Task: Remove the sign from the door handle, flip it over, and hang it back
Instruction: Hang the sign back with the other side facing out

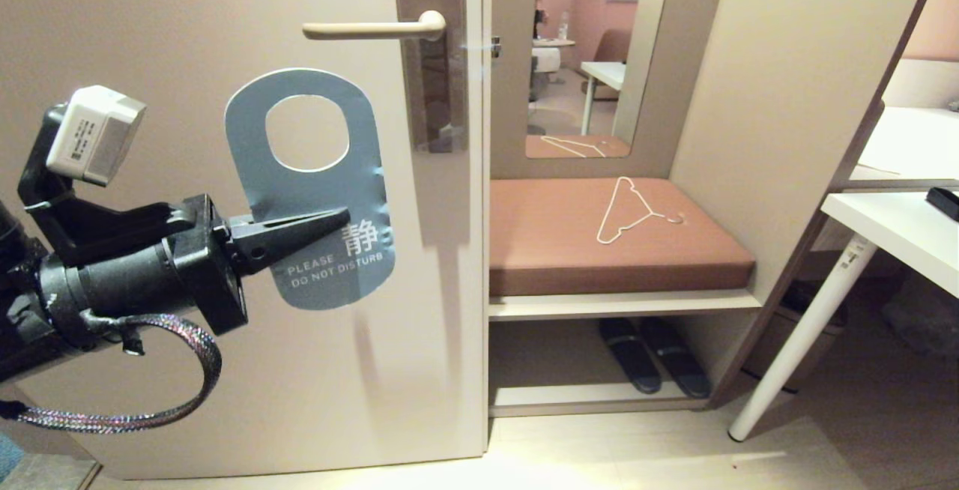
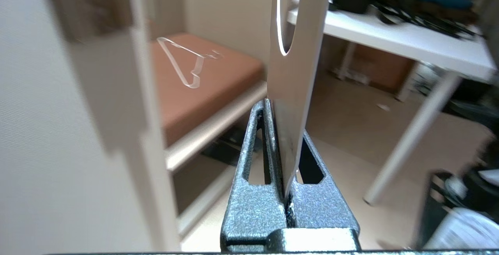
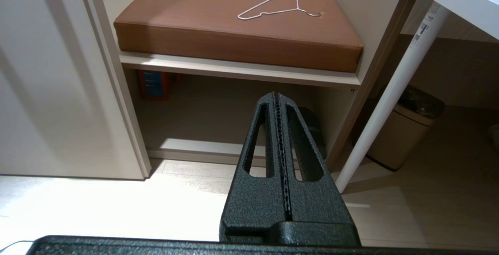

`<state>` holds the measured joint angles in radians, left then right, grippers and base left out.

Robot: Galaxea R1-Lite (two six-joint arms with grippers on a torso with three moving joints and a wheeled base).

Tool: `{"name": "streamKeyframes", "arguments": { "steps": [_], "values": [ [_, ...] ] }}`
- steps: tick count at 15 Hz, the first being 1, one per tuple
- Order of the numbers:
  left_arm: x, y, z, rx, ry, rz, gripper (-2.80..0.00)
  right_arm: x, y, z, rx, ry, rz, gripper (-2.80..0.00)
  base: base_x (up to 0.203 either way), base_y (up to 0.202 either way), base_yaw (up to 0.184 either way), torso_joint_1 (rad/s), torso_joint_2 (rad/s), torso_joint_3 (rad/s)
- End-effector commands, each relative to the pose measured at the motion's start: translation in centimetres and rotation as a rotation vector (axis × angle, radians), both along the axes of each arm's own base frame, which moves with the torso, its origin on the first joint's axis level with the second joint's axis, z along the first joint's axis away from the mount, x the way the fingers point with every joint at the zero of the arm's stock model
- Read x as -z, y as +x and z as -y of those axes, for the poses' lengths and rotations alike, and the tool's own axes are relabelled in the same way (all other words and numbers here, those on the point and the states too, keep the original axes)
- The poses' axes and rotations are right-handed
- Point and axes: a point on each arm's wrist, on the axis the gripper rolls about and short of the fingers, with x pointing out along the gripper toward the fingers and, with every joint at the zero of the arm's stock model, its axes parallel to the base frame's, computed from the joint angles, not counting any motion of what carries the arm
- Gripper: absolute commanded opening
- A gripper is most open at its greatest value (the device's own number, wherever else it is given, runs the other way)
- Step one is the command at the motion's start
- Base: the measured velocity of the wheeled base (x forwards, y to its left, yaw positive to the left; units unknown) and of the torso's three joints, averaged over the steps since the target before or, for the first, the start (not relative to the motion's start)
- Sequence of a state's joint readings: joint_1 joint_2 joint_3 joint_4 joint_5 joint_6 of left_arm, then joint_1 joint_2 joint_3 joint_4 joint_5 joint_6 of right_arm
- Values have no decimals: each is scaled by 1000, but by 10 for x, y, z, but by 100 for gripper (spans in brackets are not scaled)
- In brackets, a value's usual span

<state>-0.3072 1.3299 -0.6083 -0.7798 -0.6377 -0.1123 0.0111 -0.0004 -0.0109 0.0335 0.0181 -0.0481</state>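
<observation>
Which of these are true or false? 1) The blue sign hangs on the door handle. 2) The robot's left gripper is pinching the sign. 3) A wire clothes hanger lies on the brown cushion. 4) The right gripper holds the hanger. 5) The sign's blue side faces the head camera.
1) False. The sign is off the door handle, held below it and to its left.
2) True. The left gripper is shut on the sign's lower half.
3) True. The wire clothes hanger lies on the brown cushion.
4) False. The right gripper is shut on nothing, in the air in front of the bench.
5) True. The "DO NOT DISTURB" text shows.
</observation>
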Motion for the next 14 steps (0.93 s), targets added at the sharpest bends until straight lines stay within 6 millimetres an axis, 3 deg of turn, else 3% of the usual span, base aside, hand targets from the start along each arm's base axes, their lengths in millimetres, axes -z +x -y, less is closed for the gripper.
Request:
{"name": "streamKeyframes", "arguments": {
  "steps": [1, 7, 14],
  "values": [
    [-4, 10, 0, -32, -5, 9, -280, 0, 0, 0, 0, -1, -1, -280, 0, 0, 0, 0, 0, 0],
    [-18, 41, 4, -261, 22, 90, -280, 0, 0, 0, 0, -2, -1, -280, 0, 0, 0, 0, 0, 0],
    [-21, 52, -33, -452, 28, 97, -280, 0, 0, 0, -1, -1, -1, -280, 0, 0, 0, 0, 0, 0]
  ]
}}
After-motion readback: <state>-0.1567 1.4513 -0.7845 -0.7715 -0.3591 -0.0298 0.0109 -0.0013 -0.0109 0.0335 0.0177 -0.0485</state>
